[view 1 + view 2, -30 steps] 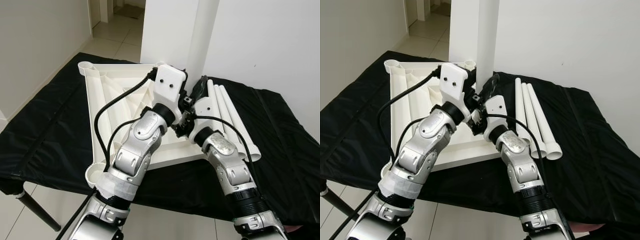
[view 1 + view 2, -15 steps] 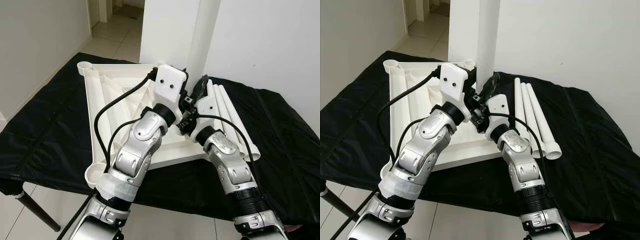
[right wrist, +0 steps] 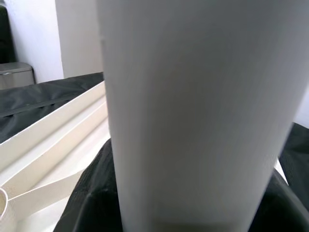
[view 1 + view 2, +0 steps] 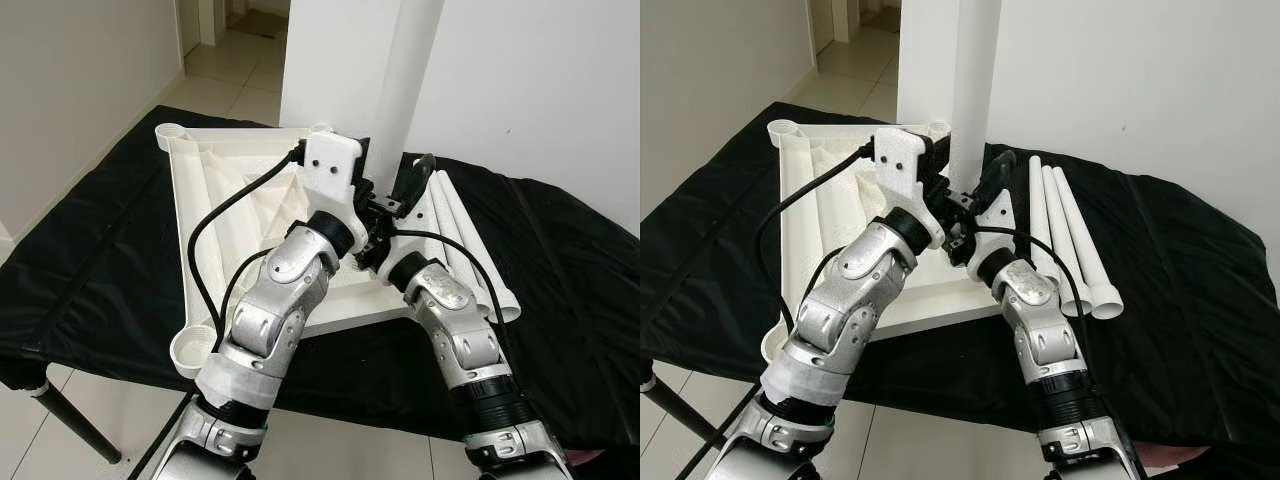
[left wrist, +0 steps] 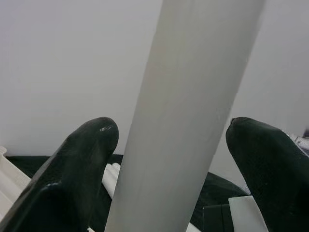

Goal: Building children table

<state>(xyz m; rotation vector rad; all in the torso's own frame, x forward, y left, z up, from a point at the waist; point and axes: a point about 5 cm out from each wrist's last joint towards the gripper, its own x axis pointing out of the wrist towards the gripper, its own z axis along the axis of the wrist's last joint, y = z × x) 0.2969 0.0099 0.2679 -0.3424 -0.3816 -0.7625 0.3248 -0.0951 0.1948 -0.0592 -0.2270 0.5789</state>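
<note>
1. The table top (image 4: 240, 190), lying by the left gripper (image 5: 169, 159), is plain white with ribbed moulding.
2. The upright leg (image 4: 970, 95) between the black fingers (image 5: 82, 164) is plain white.
3. The spare legs (image 4: 1070, 235) beside the right gripper (image 4: 985, 195) are white.
4. The cloth (image 4: 90, 250) beneath is solid black.
5. Both arms are silver; the cables (image 4: 215, 215) are black.

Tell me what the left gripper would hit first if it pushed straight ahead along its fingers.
The upright white table leg. In the left wrist view it stands between the left gripper's two open fingers, right in line. Depth is hard to judge, but nothing shows in front of it.
</note>
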